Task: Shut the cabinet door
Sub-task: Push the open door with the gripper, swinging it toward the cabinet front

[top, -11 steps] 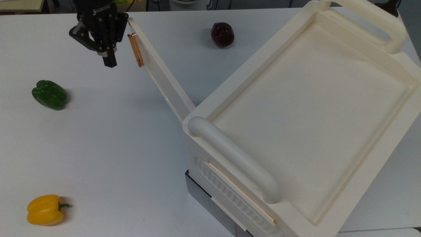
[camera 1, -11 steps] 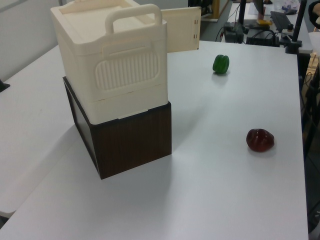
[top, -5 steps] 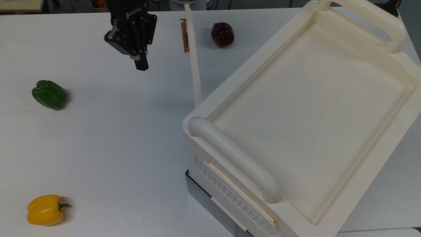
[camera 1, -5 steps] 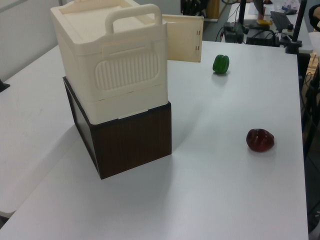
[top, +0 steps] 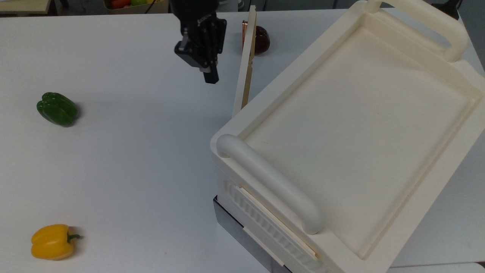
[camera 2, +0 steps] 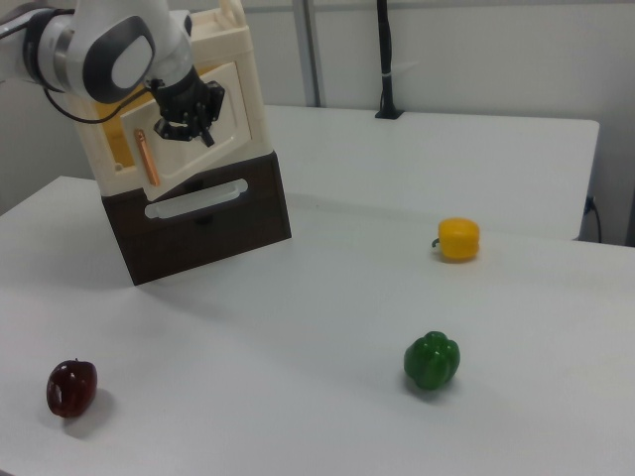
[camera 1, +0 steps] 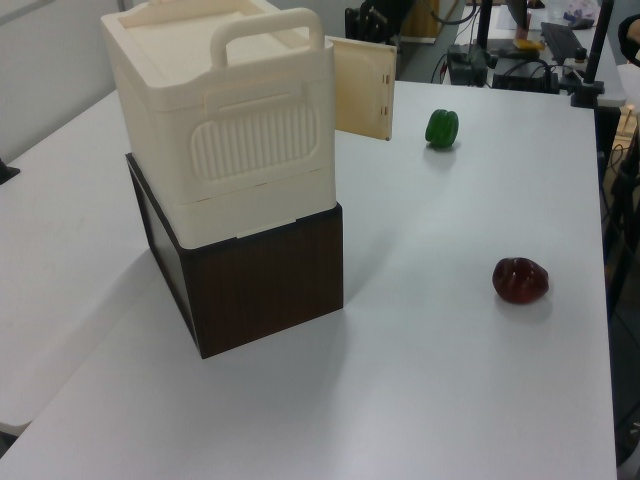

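The cabinet [top: 352,125] stands at the desk's [top: 132,151] right side in the top view, a cream box with a recessed top, two thick tube handles and a dark base [camera 1: 265,285]. Its door [top: 245,60] is partly open: hinged at the cabinet's front corner, it sticks out toward the far edge of the desk in the top view, seen almost edge-on. The copper handle [top: 244,32] sits near the door's free end. In the left view the door [camera 1: 362,88] shows as a flat cream panel jutting out past the cabinet's right side; in the right view the door [camera 2: 189,134] stands at an angle to the cabinet's front, with the copper handle [camera 2: 144,156] near its left edge.

The hand [top: 209,74] hangs just beside the door, on the top view's left of it, pointing down, near the far edge of the desk. Its fingers look pressed together, holding nothing. In the right view the hand [camera 2: 193,114] shows in front of the door's panel; whether it touches the panel I cannot tell.

A green pepper [top: 57,109] lies near the desk's left edge in the top view, a yellow pepper [top: 52,241] near the front left corner, and a dark red apple [top: 262,40] just behind the door's free end.
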Motion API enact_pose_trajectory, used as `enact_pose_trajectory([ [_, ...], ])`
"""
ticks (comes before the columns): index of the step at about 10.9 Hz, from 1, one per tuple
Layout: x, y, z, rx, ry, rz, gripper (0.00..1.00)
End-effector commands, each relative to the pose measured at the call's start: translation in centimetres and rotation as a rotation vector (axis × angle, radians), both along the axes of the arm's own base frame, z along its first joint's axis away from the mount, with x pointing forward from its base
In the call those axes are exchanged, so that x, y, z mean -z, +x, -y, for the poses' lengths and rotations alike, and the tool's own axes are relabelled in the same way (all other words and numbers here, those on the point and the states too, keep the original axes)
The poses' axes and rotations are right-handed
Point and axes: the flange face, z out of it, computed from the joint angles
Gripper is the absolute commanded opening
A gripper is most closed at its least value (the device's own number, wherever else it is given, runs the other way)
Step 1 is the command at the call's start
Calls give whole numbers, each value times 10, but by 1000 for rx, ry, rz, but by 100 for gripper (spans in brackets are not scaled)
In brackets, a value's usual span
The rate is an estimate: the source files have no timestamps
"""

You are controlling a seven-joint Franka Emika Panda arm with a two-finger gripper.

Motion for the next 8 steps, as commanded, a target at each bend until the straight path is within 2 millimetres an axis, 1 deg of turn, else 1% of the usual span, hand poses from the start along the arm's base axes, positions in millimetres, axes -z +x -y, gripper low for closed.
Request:
enact_pose_trajectory([
  [1,1,-5,-26,12,37,-13,0],
  [4,3,-8,-55,15,60,-27,0],
  [5,4,-9,-61,34,74,-32,0],
  [6,11,-6,-73,48,84,-45,0],
  [8,21,-3,-88,111,118,-71,0],
])
